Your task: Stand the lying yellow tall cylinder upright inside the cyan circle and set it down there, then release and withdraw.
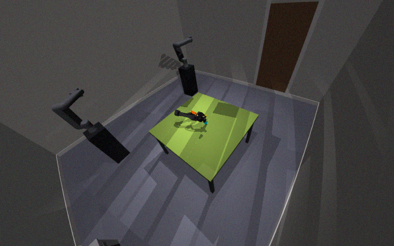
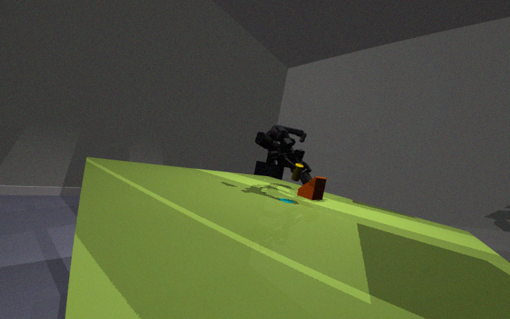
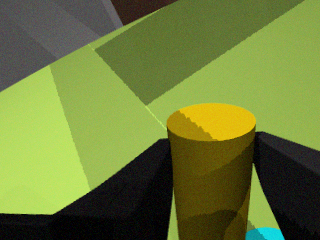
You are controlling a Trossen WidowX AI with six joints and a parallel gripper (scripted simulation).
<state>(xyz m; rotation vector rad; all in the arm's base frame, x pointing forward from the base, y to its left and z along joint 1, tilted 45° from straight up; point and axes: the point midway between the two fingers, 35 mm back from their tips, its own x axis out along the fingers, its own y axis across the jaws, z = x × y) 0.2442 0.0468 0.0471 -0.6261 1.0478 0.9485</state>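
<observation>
In the wrist view, going left to right, one of the dark fingers (image 1: 204, 119) (image 2: 288, 162) stood against the left side of the yellow tall cylinder (image 1: 205, 115) (image 2: 296, 173) (image 3: 212, 175), the opposite one against its right side. They were clenched on it, so it lay between them rather than off to either side. The single arm was the only one at work. Beyond the right side of the cylinder's lower part, at the bottom edge, showed a piece of the cyan circle (image 1: 205, 123) (image 2: 287, 201) (image 3: 265, 234).

In the exterior view, again from the left, the circle came first, flat on the green bench (image 1: 220, 145) (image 2: 225, 244) (image 3: 125, 90). The cylinder hung above it and a little to its right, raised off the surface. An orange wedge (image 1: 193, 112) (image 2: 317, 189) stood farther right, apart from the circle.

The cylinder's long axis ran steeply, one end up and the other down towards the bench, the upper end leaning slightly right in that view. It looked near upright, though whether it was truly plumb could not be told. The coming move, as I judged it, called for squaring that axis and bringing the lower end over the circle before lowering; a leftover lean could tip it on release.
</observation>
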